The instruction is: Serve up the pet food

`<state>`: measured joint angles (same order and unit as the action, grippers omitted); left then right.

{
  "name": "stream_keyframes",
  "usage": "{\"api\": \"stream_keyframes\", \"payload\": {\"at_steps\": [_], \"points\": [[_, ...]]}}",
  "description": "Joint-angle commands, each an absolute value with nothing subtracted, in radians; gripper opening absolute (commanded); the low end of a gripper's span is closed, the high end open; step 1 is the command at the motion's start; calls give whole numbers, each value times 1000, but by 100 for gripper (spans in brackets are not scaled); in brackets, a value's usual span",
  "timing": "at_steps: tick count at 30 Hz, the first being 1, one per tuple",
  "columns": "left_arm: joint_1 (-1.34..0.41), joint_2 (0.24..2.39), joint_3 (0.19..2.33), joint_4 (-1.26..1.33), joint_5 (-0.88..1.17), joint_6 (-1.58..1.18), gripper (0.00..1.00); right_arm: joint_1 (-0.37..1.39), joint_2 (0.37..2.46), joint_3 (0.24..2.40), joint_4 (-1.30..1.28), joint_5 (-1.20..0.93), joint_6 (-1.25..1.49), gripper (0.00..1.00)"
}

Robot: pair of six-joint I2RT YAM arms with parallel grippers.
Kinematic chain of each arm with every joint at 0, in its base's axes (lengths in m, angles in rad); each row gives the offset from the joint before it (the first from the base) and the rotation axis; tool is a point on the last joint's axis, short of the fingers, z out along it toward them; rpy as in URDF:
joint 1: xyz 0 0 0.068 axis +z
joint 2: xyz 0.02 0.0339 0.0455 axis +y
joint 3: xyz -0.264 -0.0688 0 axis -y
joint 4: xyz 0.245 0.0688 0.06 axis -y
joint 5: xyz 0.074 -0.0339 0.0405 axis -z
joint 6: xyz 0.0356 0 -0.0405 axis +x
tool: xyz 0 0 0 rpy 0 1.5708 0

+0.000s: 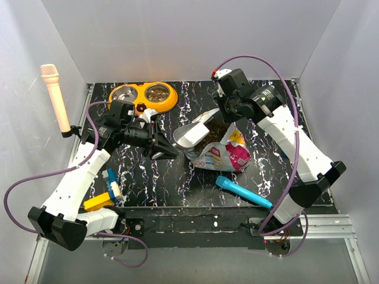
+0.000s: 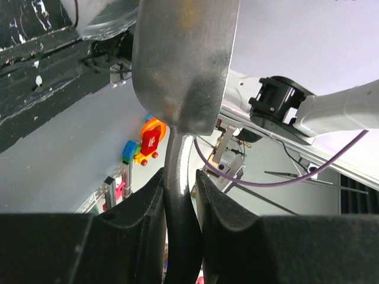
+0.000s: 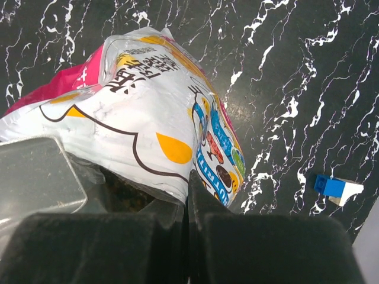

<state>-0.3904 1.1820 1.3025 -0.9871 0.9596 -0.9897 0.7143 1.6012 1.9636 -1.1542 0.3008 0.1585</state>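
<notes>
Scooping step, apparently: left gripper [image 2: 180, 177] clamps grey metal scoop [image 1: 192, 135] at silvery printed pouch [image 1: 228, 155] mouth, right gripper [image 3: 188, 183] fully pinching its rim; next, lift brown kibble [image 1: 214, 131] toward orange double bowl [image 1: 137, 94] at 11 o'clock.

The left arm [image 1: 77, 183] reaches forward and inward, elbow low; the left gripper [image 1: 170, 151] points right, its fingers pinched narrowly on the handle of a scoop [image 1: 192, 136]. The right arm [image 1: 296, 142] arches up and back toward centre; the right gripper [image 1: 228, 117] angles downward, its jaws fully closed on the edge of a pouch [image 1: 234, 155].
</notes>
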Motion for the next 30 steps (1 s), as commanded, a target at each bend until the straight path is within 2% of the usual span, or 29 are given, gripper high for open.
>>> {"api": "stream_keyframes", "payload": {"at_steps": [1, 6, 12, 21, 30], "points": [[-390, 1146, 1339, -1145, 976, -913, 0, 710, 1454, 2006, -920, 340, 178, 1], [-390, 1151, 1434, -1305, 962, -779, 0, 710, 1462, 2005, -922, 344, 169, 1], [-406, 1178, 1417, -1120, 940, -906, 0, 712, 1465, 1999, -910, 301, 181, 1], [-563, 1341, 1537, -1103, 838, -902, 0, 722, 1483, 2032, -928, 281, 196, 1], [-575, 1526, 1696, -1206, 519, -882, 0, 744, 1493, 2052, -948, 282, 198, 1]]}}
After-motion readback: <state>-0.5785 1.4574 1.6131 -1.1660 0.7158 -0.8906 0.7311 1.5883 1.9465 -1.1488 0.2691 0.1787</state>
